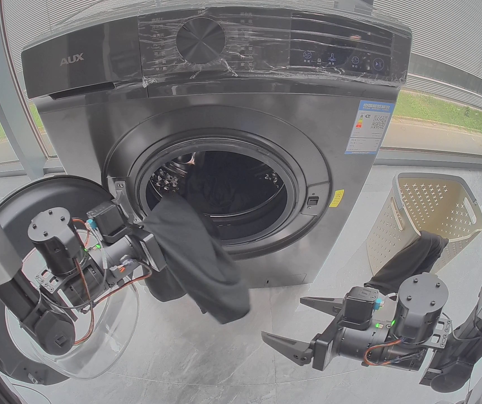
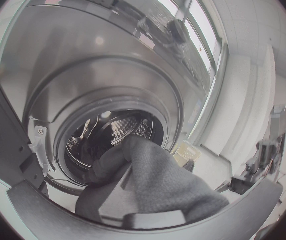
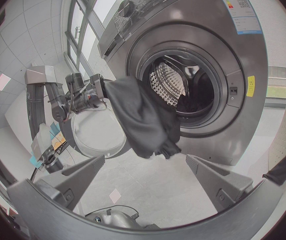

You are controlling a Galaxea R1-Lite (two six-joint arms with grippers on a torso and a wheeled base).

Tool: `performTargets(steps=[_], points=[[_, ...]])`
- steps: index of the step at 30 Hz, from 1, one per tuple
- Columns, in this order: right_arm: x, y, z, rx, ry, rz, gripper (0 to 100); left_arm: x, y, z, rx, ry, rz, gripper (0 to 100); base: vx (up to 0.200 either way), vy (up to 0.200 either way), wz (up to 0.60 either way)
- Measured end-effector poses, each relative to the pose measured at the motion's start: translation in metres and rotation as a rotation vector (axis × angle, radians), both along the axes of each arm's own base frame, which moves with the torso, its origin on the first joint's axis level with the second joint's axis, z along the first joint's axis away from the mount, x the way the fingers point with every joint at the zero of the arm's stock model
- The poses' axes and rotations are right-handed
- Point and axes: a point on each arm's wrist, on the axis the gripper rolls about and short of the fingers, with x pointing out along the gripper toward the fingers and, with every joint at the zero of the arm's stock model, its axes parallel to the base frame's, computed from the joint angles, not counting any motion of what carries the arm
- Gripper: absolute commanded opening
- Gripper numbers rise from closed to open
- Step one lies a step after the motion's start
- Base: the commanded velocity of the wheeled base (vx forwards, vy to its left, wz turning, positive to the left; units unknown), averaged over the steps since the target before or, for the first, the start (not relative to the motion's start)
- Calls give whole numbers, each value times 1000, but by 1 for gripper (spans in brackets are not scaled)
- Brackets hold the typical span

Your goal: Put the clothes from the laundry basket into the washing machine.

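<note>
My left tool [image 1: 158, 246] is clamped on a dark garment [image 1: 196, 259], right at the left edge of the washing machine [image 1: 224, 113] opening. The top of the cloth touches the rim of the drum mouth [image 1: 224, 189]. Most of it hangs outside, down the machine's front toward the floor [image 1: 196, 354]. Something dark already lies inside the drum.

My right tool [image 1: 300, 326] hangs low over the floor, fingers wide apart, holding nothing, between the machine's front and the laundry basket [image 1: 431, 209]. The basket stands on the floor off the machine's right front corner, with a second dark garment [image 1: 409, 262] draped over its near rim.

Risks, as I judge them:
- If I let go now, the hanging weight likely pulls the garment out onto the floor or leaves it draped over the lip.
- The open door [image 1: 44, 197] sits just beside my left arm on the hinge side. Pushing in at a bad angle could knock it, or catch cloth on the hinge.
- A trailing end left across the rim would get in the way of closing the door.
</note>
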Motion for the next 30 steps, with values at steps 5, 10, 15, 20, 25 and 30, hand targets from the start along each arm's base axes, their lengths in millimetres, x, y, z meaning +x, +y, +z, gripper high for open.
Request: performTargets(steps=[5,10,15,20,25,30], points=[[8,-19,2,1,-4,-77,100,-14,7,15,-72,-2,2,0,0,0,0],[34,-45,11,36,-51,-265,100,-26,10,20,-85,-1,14,0,0,0,0],[42,-60,16,75,-95,-355,100,-33,11,16,-52,-1,31,0,0,0,0],[43,-61,8,56,-74,-367,100,-38,6,6,-5,20,55,0,0,0,0],[43,-61,0,34,-50,-371,100,-34,-3,-11,69,51,108,0,80,0,0],[44,-60,-4,24,-40,-377,100,-28,-13,-25,107,81,103,0,200,0,0]])
